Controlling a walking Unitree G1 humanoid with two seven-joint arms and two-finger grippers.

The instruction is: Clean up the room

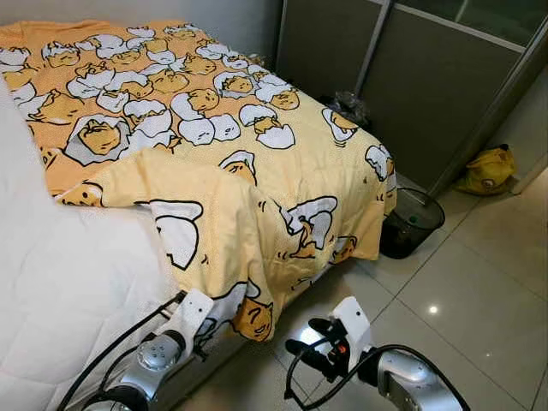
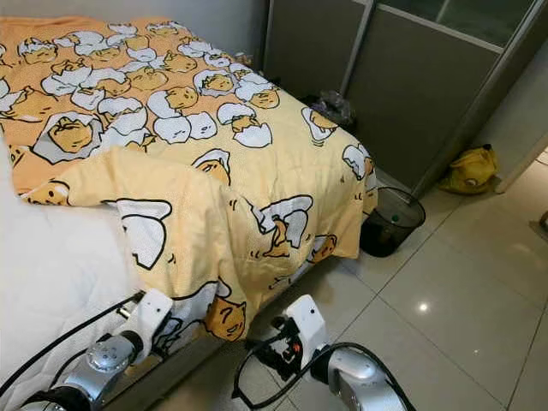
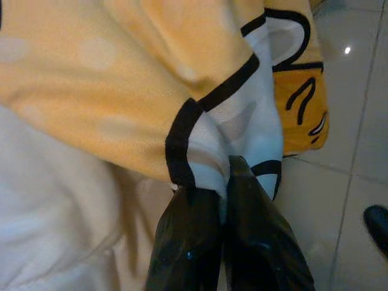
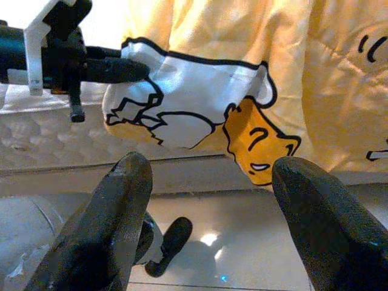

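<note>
Both grippers sit low at the foot of the bed (image 1: 60, 282). From the head, the left gripper (image 1: 208, 318) is visible at the hanging edge of the yellow blanket (image 1: 257, 171); its wrist camera makes the grasp clear, with black fingers (image 3: 188, 242) pinched together on a white, black-outlined fold. Over the tiled floor (image 1: 479, 291), the right gripper (image 4: 206, 182) hangs spread wide and empty, facing that same corner. Beyond the bed's far corner stands a black bin (image 1: 411, 221), with a yellow bag (image 1: 488, 169) by the sliding door.
</note>
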